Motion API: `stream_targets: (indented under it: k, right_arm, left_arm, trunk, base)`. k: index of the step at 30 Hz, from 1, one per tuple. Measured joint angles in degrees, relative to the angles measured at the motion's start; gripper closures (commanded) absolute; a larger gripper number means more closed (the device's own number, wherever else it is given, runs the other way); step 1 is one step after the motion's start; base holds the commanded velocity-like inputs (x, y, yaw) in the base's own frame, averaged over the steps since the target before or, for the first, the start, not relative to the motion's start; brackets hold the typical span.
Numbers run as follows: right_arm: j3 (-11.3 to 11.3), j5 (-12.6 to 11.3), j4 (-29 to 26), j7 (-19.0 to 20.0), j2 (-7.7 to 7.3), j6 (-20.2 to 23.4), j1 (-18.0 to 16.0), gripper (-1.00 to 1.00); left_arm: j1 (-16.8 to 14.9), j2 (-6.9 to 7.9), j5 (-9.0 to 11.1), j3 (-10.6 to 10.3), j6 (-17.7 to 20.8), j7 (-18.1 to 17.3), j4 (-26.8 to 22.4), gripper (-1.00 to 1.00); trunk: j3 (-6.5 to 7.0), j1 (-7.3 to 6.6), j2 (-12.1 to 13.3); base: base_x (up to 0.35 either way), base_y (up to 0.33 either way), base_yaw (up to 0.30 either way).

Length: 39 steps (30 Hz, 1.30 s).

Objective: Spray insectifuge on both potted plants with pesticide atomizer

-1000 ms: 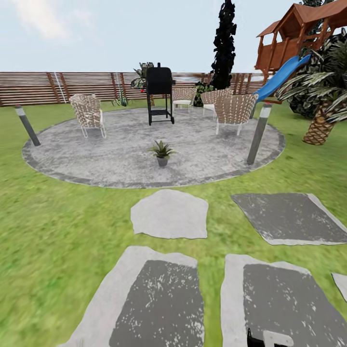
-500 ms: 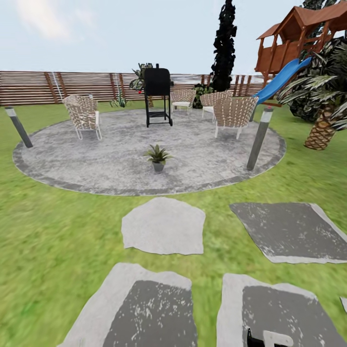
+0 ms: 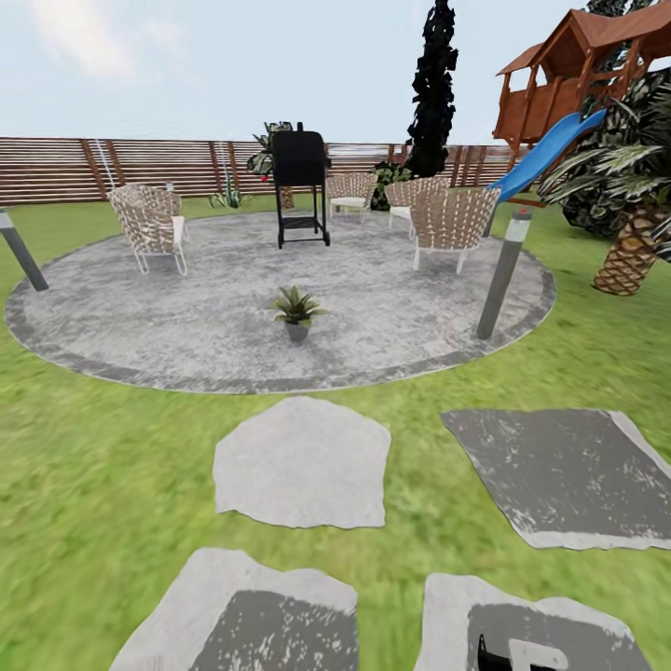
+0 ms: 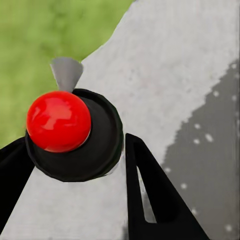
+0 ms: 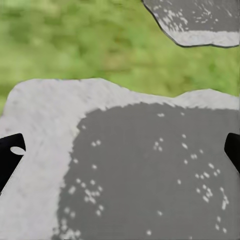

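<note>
Approach seems to be the step in hand: the head view looks down a run of grey stepping stones across the lawn toward the round paved patio. One potted plant stands alone there on bare paving, well apart from the wicker chairs, the black grill and the bollard light. That open spot should let the robot come close from any side. A second small spiky plant shows near the slatted fence, too small to tell whether it is potted. No whitish speckling can be made out on the leaves at this range, so the spraying looks yet to be done. The left gripper hangs over a stone slab with its dark fingers on either side of a round black object that carries a red ball and a grey cone-shaped tip. This may be the pesticide atomizer seen end-on and carried low for the trip, but I cannot be sure, nor tell whether the fingers press it. The right gripper has its fingers spread wide with nothing between them, idle over another dark-patched stone. It is probably kept free because one arm is enough for spraying.
</note>
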Motion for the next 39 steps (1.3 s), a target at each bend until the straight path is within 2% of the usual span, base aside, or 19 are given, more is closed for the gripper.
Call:
stream_targets:
  k: [34,39]
  right_arm:
    - [0.0,0.0,0.0,0.0,0.3,-0.1,0.0,-1.0]
    - [0.0,0.0,0.0,0.0,0.35,-0.1,0.0,-1.0]
  left_arm:
    - [0.0,0.0,0.0,0.0,0.0,0.0,0.0,1.0]
    - [0.0,0.0,0.0,0.0,0.0,0.0,0.0,1.0]
  trunk:
    - [0.0,0.0,0.0]
    - [0.0,0.0,0.0]
  base:
    - [0.338,-0.144,0.0]
    - [0.338,-0.145,0.156]
